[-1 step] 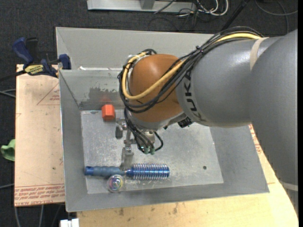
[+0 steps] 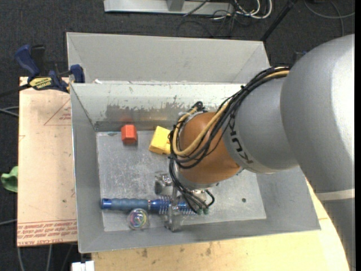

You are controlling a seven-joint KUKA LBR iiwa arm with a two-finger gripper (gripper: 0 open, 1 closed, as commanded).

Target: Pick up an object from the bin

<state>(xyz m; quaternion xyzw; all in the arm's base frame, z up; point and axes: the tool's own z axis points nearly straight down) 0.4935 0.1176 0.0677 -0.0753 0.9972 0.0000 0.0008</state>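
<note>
Gripper (image 2: 174, 214) sits low over the right end of the blue-handled tool (image 2: 121, 204), whose long axis runs leftward from it; spread or pinching, cannot tell

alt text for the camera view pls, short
The arm's hand is low near the front of the bin, over the right end of a blue rod-like tool. A clear ball lies beside it; a red block and yellow block sit at the back.
</note>
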